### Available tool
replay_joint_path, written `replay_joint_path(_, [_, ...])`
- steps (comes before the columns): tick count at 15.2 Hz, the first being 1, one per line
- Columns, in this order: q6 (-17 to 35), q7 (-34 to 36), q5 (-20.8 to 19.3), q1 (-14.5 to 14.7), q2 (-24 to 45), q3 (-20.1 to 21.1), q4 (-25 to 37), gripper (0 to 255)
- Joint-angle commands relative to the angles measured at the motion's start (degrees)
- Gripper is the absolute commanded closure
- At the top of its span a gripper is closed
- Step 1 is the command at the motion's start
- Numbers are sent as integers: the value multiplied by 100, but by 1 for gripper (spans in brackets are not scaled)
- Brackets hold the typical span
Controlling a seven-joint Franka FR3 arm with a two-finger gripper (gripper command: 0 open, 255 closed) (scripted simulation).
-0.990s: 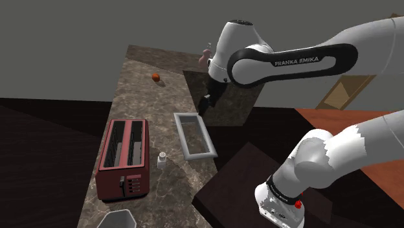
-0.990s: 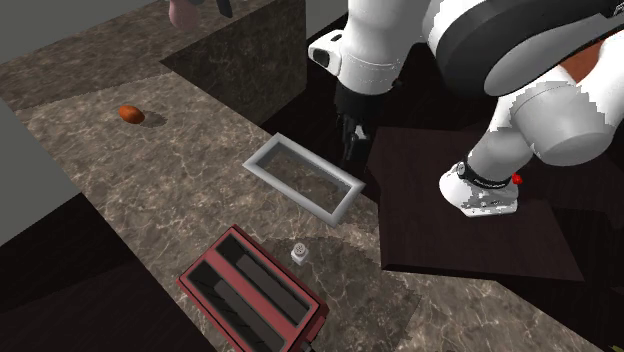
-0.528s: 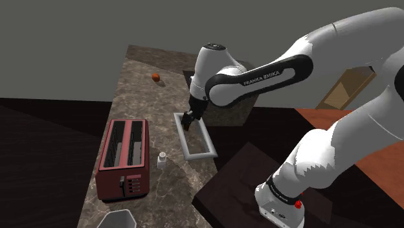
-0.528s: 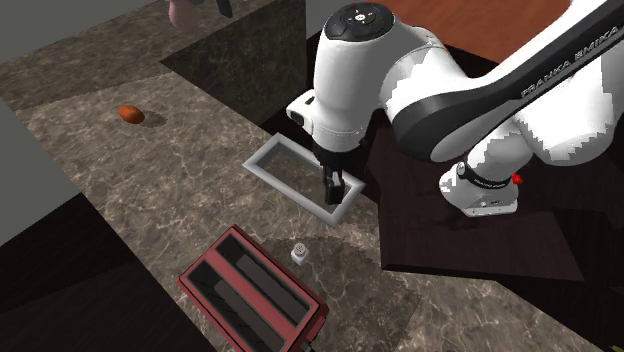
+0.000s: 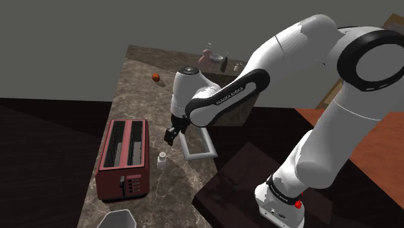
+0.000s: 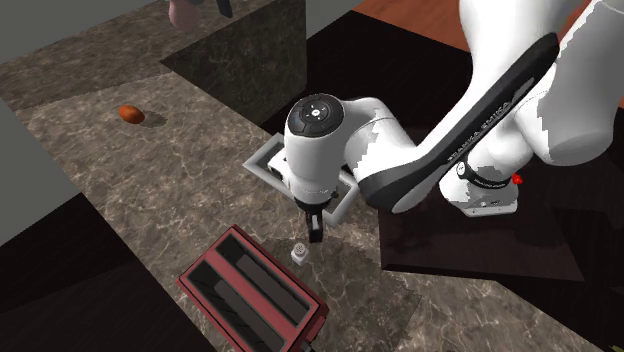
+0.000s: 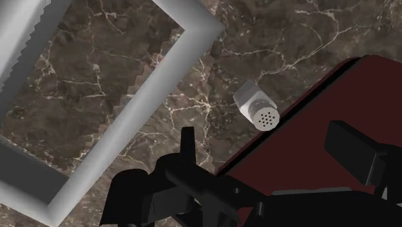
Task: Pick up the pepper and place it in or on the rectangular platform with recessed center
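Note: the tool (image 6: pixel 315 232), fingers spread and empty, has swung off the grey tray (image 6: pixel 262 160) and now hangs close to the pepper shaker (image 6: pixel 298 252), which stands upright beside the red toaster (image 6: pixel 250 300). You are not yet lined up for the descent. Desk (image 5: pixel 139 84): brown marbled stone. Plain grey wall (image 5: pixel 65 39) behind.

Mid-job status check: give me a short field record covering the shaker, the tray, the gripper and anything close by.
target: small pale grey shaker, upright on the marbled counter, beside the red toaster
destination: grey rectangular frame tray, flat on the counter
gripper: gripper open, holding nothing, hovering over the counter between tray and shaker
shaker in tray: no, it stands outside the rim
other: small orange-brown object far along the counter
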Motion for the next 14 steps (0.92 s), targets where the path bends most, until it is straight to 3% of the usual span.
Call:
replay_joint_path(1, [173, 300, -283, 90, 545, 6, 280, 0])
replay_joint_path(6, [462, 835, -823, 441, 1716, -173, 960, 0])
replay_joint_path(14, [917, 1054, -1126, 616, 2296, -407, 1064, 0])
